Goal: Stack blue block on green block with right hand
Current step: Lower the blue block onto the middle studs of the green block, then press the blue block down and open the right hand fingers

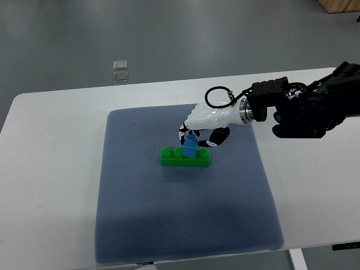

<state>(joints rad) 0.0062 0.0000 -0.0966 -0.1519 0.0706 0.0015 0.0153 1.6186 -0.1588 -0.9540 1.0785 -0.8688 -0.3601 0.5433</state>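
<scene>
A long green block lies near the middle of the blue-grey mat. A small blue block sits on top of the green block, about at its middle. My right hand, white with black fingertips, reaches in from the right. Its fingers are curled around the blue block from behind and from the right. The left arm is out of view.
The mat lies on a white table. Two small clear squares lie on the grey floor beyond the table's far edge. My dark right forearm hangs over the table's right side.
</scene>
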